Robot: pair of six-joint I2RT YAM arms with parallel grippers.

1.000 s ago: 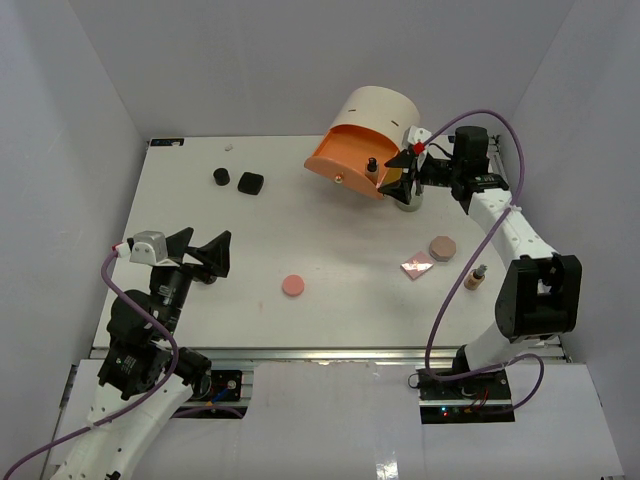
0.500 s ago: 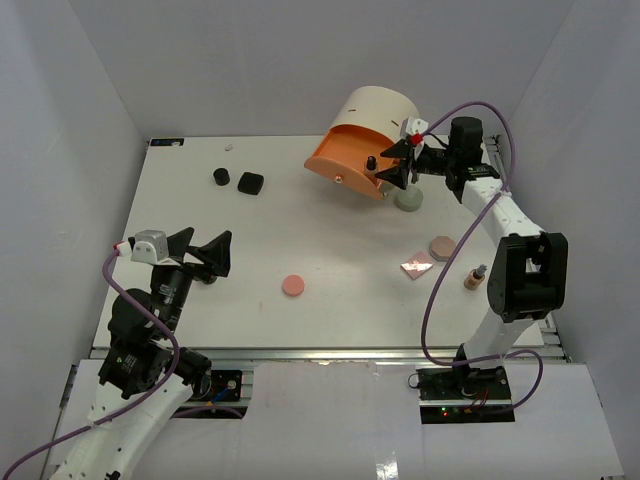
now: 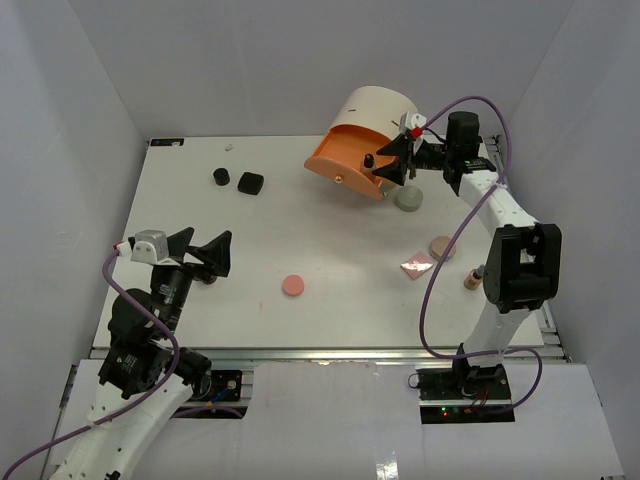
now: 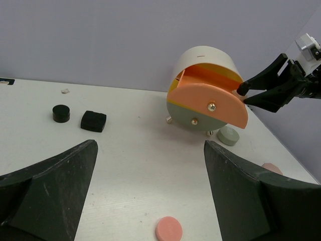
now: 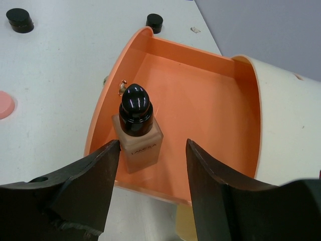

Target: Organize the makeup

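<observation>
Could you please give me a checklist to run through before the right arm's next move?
1. Is the small brown bottle with black cap upright in the orange plastic drawer: ok.
2. Is the right gripper open and off the bottle: ok.
3. Is the left gripper open and empty: ok.
4. Is the grey-green round compact put away: not ok.
5. Is the pink round compact put away: not ok.
6. Is the bottle cap tight: cannot tell.

The right gripper [image 3: 385, 167] is hovering over the right end of the orange drawer [image 3: 340, 158], jaws apart, near a bottle [image 3: 369, 161] standing upright in it. The drawer is sticking out of the cream box [image 3: 378, 107]. A grey-green compact [image 3: 408, 198] is lying just beside the drawer. The left gripper [image 3: 198, 250] is held high at left, jaws spread wide.
</observation>
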